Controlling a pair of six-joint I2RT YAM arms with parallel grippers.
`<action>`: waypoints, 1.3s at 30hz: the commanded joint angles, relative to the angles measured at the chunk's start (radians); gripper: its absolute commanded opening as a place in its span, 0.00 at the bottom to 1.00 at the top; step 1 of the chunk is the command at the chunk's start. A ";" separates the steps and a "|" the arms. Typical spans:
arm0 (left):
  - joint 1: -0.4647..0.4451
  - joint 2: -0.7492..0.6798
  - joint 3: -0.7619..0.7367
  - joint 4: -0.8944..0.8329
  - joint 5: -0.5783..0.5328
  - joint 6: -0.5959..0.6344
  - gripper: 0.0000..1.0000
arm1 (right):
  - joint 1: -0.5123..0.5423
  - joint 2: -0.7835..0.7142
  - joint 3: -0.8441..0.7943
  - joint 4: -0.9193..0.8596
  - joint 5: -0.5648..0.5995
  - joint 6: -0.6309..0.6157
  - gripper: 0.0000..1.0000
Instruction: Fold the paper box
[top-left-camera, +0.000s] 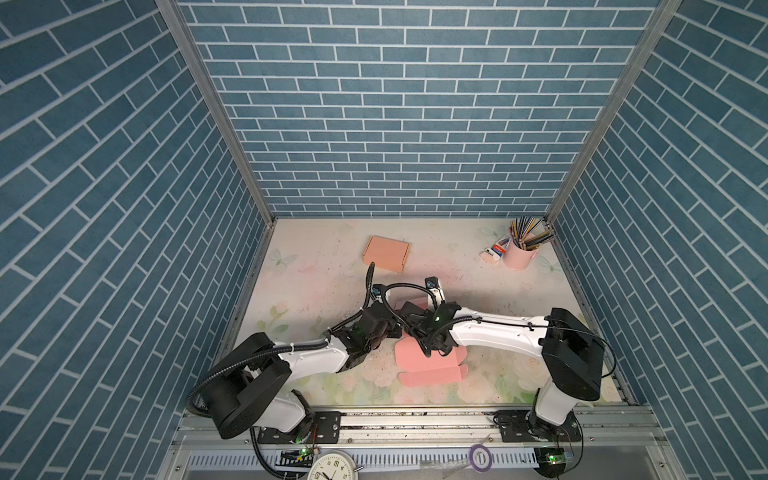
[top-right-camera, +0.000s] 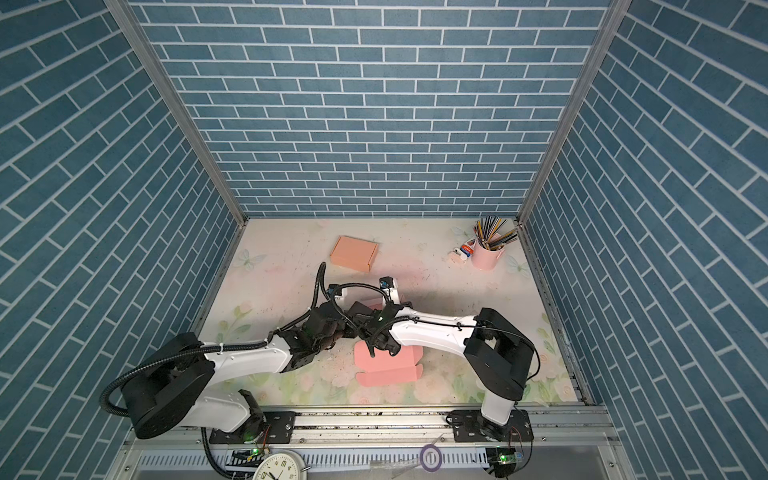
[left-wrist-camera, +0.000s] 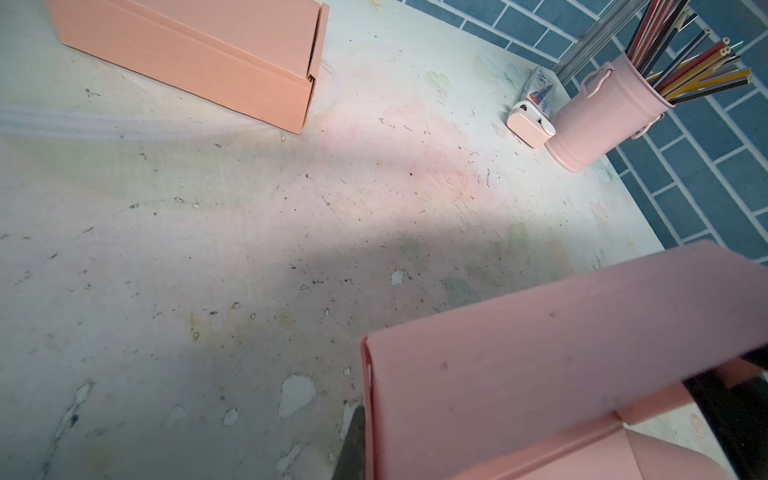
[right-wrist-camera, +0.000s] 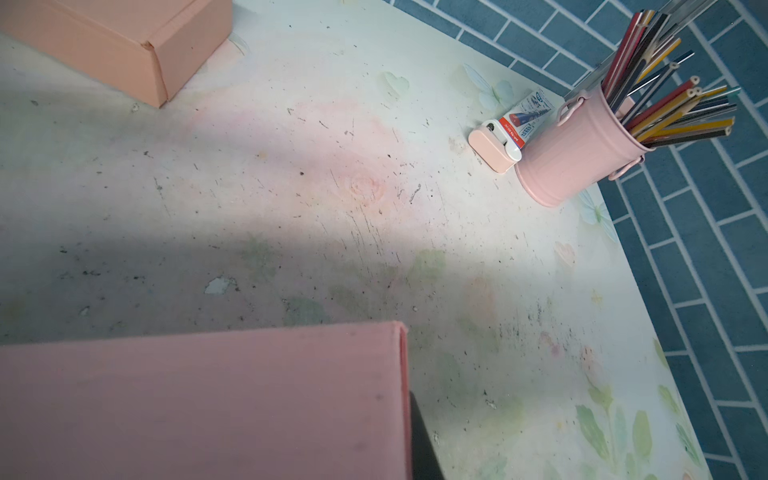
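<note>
Two grippers clenched (true pinch unclear): left gripper (left-wrist-camera: 357, 453), right gripper (right-wrist-camera: 417, 440), at opposite ends of raised wall (left-wrist-camera: 540, 353) of paper box (top-left-camera: 428, 368), centre of table (top-left-camera: 316, 270). Step, likely: wall fold. Next: roll wall inward, ends together.

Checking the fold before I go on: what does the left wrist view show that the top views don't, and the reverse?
Only the left wrist view: the pink box with its raised panel close up, the doubled end edge, and a dark finger beside it. Only the top views: the left arm and right arm meeting over the box, its flat part lying on the table, the clock and the purple tape roll in front. Both: the folded orange box, the pink pencil cup and the worn floral table.
</note>
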 joint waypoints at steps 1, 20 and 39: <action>-0.009 -0.003 -0.012 0.024 0.002 -0.021 0.08 | -0.007 -0.055 -0.038 -0.004 0.007 0.018 0.12; -0.008 0.044 -0.015 0.043 -0.067 0.024 0.08 | 0.040 -0.291 -0.231 0.338 -0.156 -0.094 0.40; -0.030 0.155 0.000 0.260 -0.099 0.383 0.09 | 0.055 -0.718 -0.490 0.585 -0.329 -0.371 0.75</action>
